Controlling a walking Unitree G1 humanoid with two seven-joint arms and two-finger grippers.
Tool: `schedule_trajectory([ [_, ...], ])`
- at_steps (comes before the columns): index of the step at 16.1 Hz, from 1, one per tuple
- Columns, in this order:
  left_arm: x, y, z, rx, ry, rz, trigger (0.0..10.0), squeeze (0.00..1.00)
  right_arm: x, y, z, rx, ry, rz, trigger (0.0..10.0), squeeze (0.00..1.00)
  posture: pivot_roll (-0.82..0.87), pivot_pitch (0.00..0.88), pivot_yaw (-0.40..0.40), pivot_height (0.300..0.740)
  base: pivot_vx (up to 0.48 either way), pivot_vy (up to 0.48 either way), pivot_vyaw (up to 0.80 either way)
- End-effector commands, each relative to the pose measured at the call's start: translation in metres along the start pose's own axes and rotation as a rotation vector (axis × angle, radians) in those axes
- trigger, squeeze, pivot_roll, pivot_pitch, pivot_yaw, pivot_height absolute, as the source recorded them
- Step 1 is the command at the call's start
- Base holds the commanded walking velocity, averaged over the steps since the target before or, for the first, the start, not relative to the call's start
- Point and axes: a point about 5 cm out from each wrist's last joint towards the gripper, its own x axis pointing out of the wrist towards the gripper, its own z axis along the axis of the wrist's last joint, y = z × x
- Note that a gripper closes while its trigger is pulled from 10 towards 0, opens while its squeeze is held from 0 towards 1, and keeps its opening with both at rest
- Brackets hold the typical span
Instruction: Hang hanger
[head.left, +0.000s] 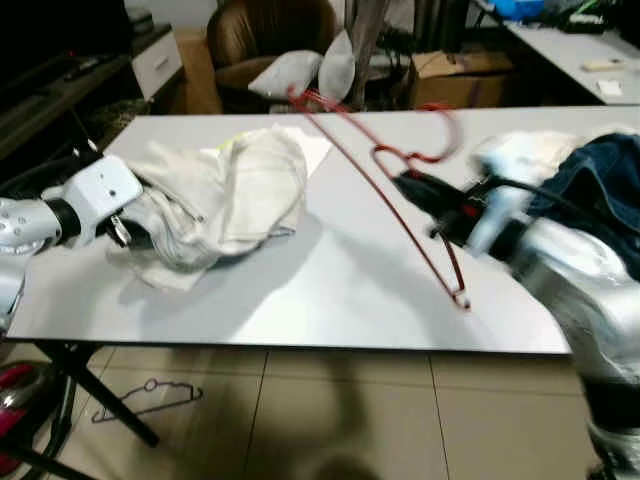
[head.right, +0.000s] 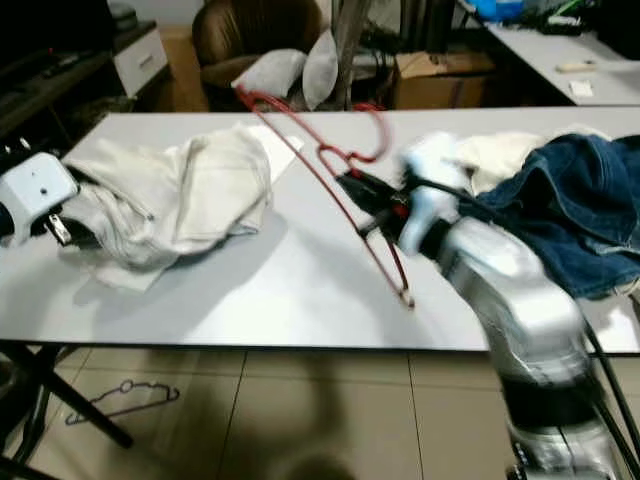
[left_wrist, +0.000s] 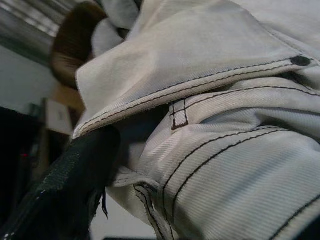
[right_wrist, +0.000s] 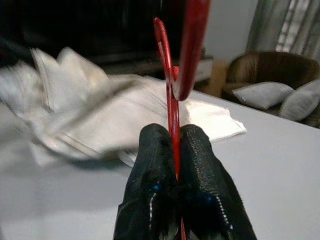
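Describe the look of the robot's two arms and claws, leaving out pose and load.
Both arms are shiny silver metal with rounded segments. The left arm ends in a boxy white wrist block, with dark cables running behind it. The right arm has a black band low down and red marks at the wrist. The right claw has two black, textured, round-tipped fingers.

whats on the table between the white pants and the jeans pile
In the left eye view, bare table apart from the red hanger, pinched in the right hand, slanting above that stretch between the white pants and jeans.
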Motion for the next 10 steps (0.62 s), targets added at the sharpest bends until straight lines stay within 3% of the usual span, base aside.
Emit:
schedule_trajectory([
  [1, 0.005, -0.004, 0.01, 0.021, -0.077, -0.034, 10.0, 0.21, 0.015, -0.004, -0.006, -0.085, 0.041, -0.006, 10.0, 0.0, -0.05, 0.0, 0.09, 0.74, 0.0, 0.0, 0.0],
  [2, 0.01, -0.03, 0.017, -0.08, -0.151, -0.246, 10.0, 0.27, 0.033, -0.008, -0.001, -0.078, 0.015, -0.034, 10.0, 0.0, -0.05, 0.0, 0.09, 0.74, 0.0, 0.0, 0.0],
  [3, 0.011, -0.045, 0.015, -0.111, -0.128, -0.352, 10.0, 1.0, 0.039, -0.009, 0.002, -0.095, 0.009, -0.043, 10.0, 0.0, -0.03, 0.0, 0.074, 0.74, 0.0, 0.0, 0.0],
  [5, 0.006, -0.086, 0.015, -0.167, -0.109, -0.619, 10.0, 1.0, 0.049, 0.003, 0.001, -0.099, -0.008, 0.02, 10.0, 0.0, -0.04, 0.0, 0.075, 0.74, 0.0, 0.0, 0.0],
  [7, 0.008, -0.102, 0.029, -0.22, -0.158, -0.693, 10.0, 1.0, 0.054, 0.013, -0.007, -0.113, 0.002, 0.067, 10.0, 0.0, -0.04, 0.0, 0.072, 0.74, 0.0, 0.0, 0.0],
  [10, 0.01, -0.119, 0.044, -0.218, -0.186, -0.766, 10.0, 1.0, 0.062, 0.032, -0.019, -0.183, 0.011, 0.181, 10.0, 0.0, -0.02, 0.0, 0.064, 0.74, 0.0, 0.0, 0.0],
])
